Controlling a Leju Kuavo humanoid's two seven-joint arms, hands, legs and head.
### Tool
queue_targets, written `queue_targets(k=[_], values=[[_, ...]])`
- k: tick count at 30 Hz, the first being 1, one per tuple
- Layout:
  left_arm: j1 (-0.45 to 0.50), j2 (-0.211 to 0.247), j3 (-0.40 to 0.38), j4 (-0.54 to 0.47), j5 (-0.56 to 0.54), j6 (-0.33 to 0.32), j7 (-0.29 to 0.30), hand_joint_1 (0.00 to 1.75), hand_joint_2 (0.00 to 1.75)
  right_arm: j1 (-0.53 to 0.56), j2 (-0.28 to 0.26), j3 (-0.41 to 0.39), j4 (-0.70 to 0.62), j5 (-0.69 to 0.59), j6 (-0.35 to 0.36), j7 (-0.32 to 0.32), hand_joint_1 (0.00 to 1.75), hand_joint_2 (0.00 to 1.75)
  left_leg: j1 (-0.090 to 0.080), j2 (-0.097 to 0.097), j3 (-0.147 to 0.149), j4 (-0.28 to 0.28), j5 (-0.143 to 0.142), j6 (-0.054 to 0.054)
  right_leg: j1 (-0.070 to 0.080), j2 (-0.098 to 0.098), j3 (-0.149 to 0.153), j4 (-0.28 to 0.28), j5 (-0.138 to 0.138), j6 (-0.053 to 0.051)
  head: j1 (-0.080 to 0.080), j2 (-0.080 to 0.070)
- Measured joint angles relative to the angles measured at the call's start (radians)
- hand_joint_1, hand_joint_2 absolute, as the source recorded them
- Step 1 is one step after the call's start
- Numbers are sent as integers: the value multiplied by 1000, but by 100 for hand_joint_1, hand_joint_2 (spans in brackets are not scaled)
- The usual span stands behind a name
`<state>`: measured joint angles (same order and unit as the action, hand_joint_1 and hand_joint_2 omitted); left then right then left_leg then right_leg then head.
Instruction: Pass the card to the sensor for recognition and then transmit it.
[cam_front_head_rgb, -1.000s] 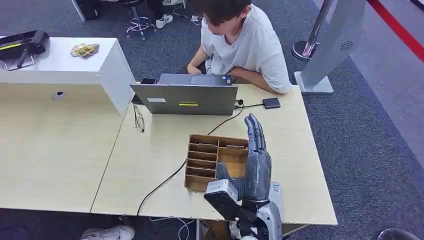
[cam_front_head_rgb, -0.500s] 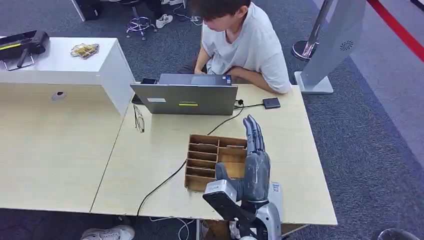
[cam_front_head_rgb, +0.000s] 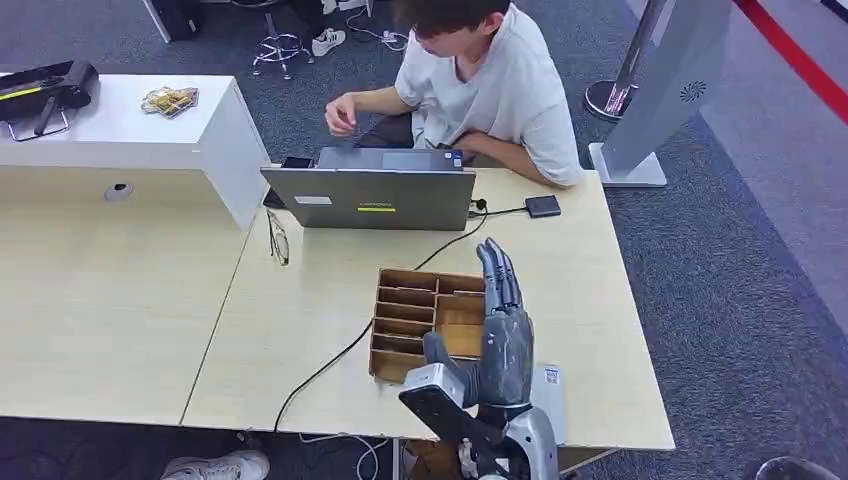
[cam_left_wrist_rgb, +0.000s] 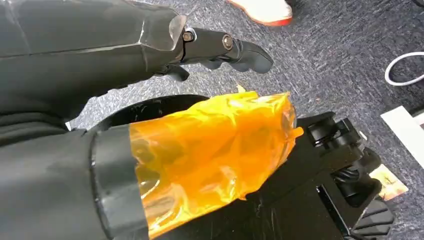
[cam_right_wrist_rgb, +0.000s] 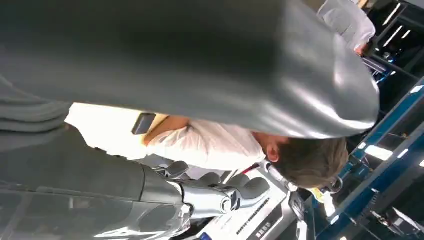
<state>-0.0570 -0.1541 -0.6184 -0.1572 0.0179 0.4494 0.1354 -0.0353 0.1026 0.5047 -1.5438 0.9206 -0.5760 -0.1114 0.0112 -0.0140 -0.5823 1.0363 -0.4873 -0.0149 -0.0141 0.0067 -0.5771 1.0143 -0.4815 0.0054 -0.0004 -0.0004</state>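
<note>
My right hand (cam_front_head_rgb: 497, 335) is raised over the table's near right part, fingers straight and together, thumb apart, holding nothing. It hangs just in front of the wooden divider box (cam_front_head_rgb: 410, 310). A white card (cam_front_head_rgb: 550, 388) with a small blue mark lies flat on the table by the front edge, partly hidden behind that hand. The small dark sensor (cam_front_head_rgb: 542, 206) sits at the far side of the table, cabled to the laptop (cam_front_head_rgb: 372, 198). In the right wrist view the fingers (cam_right_wrist_rgb: 215, 195) hold nothing. My left hand (cam_left_wrist_rgb: 220, 47) hangs over grey carpet, holding nothing.
A person (cam_front_head_rgb: 480, 80) in a white shirt sits behind the laptop, one hand lifted. A black cable (cam_front_head_rgb: 330, 365) crosses the table to its front edge. Glasses (cam_front_head_rgb: 277, 238) lie left of the laptop. A white cabinet (cam_front_head_rgb: 130, 125) stands far left, a grey stand (cam_front_head_rgb: 660, 90) far right.
My right hand has shifted a little left and nearer the front edge. The person has lifted one hand away from the laptop.
</note>
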Motion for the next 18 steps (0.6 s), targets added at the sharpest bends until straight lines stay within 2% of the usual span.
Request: queue_targets(k=[8, 18], values=[[0, 0, 0, 0, -6, -3, -2, 0, 0, -5, -3, 2, 26, 172, -48, 42, 0, 0, 0, 0, 0, 0, 0, 0, 0, 0, 0, 0, 0, 0, 0, 0], [0, 0, 0, 0, -6, -3, -3, 0, 0, -15, -16, 27, 59, 249, -84, 51, 0, 0, 0, 0, 0, 0, 0, 0, 0, 0, 0, 0, 0, 0, 0, 0]])
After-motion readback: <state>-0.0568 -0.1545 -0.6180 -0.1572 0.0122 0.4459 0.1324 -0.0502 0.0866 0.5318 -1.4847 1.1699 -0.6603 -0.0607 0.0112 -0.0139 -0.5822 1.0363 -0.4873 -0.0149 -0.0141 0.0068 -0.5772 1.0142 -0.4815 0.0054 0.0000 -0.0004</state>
